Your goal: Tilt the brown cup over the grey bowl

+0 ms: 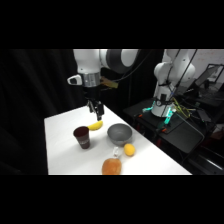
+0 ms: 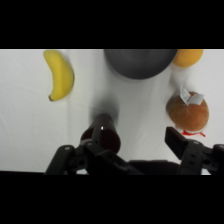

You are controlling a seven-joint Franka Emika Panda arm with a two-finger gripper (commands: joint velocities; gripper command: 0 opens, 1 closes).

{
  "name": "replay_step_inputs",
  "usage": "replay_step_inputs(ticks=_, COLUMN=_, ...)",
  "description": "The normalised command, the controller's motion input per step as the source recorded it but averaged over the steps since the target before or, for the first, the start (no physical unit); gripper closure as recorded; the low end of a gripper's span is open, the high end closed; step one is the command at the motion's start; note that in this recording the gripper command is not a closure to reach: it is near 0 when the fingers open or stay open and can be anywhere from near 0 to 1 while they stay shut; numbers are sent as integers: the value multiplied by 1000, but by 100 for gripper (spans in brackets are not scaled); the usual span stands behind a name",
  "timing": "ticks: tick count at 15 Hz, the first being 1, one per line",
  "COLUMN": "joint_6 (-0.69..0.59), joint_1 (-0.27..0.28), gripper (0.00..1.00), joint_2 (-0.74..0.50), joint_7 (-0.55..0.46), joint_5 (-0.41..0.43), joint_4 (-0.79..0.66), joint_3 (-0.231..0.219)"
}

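Note:
The brown cup (image 1: 82, 136) stands upright on the white table, left of the grey bowl (image 1: 120, 133) and apart from it. My gripper (image 1: 95, 113) hangs above the table, a little in front of and above the cup, and holds nothing. In the wrist view the cup (image 2: 101, 132) shows just ahead of the left finger, inside the wide gap of the open gripper (image 2: 127, 141). The bowl (image 2: 140, 62) lies at the top edge, partly cut off.
A yellow banana (image 1: 96, 125) lies behind the cup. A small yellow lemon (image 1: 129, 149) sits beside the bowl's front. An orange-brown rounded bun (image 1: 112, 165) with a tag stands at the table's front edge. Dark equipment stands to the right.

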Motion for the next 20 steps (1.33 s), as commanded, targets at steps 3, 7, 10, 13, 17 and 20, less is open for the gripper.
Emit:
replay_step_inputs(ticks=3, joint_6=206, joint_1=4, gripper=0, joint_2=420, joint_7=-13, joint_5=24, joint_4=461, joint_3=31)
replay_step_inputs(ticks=7, joint_6=206, joint_1=6, gripper=0, joint_2=309, joint_7=-2, joint_5=63, joint_4=309, joint_3=42)
replay_step_inputs(ticks=10, joint_6=210, joint_1=-24, gripper=0, joint_2=251, joint_7=-51, joint_5=147, joint_4=174, joint_3=61)
replay_step_inputs(ticks=13, joint_6=212, joint_1=-32, gripper=0, joint_2=221, joint_7=-47, joint_5=125, joint_4=116, joint_3=39)
replay_step_inputs(ticks=17, joint_6=145, joint_1=-68, gripper=0, joint_2=179, joint_7=-78, joint_5=140, joint_4=106, joint_3=36)
replay_step_inputs(ticks=20, joint_6=78, joint_1=-77, gripper=100, joint_2=103, joint_7=-94, joint_5=167, joint_4=94, joint_3=53)
